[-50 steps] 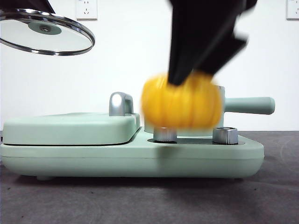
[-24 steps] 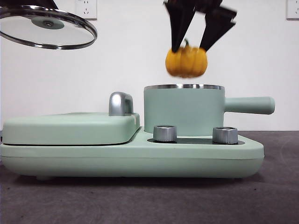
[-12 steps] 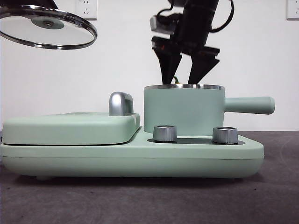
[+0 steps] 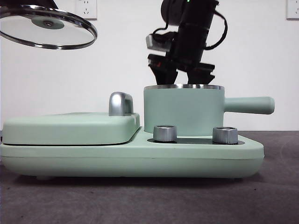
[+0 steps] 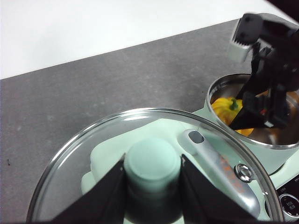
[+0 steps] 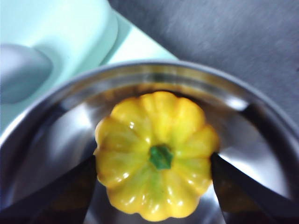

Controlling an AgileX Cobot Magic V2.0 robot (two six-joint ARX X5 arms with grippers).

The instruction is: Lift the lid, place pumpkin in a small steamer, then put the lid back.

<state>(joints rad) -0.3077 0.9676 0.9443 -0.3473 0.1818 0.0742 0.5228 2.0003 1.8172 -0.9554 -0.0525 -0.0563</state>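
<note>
Right gripper [image 6: 154, 186] reaches down inside the steamer [image 4: 183, 111], jaws closed against the pumpkin's [image 6: 156, 161] flanks at 3 and 9 o'clock. Pumpkin upright within the pot, stem axis vertical. Steamer handle points to 3 o'clock in front view. Left gripper [image 5: 153, 186] clamps the lid [image 4: 46, 27] by its knob, held aloft, slightly tilted.

I'm seeing my right gripper [image 6: 154, 182] sinking lower than before, jaws now dipping inside the mint-green steel-rimmed pot [image 4: 183, 111], the glossy yellow-orange ribbed pumpkin [image 6: 156, 186] going from mid-air above the rim to down inside the steel bowl
</note>
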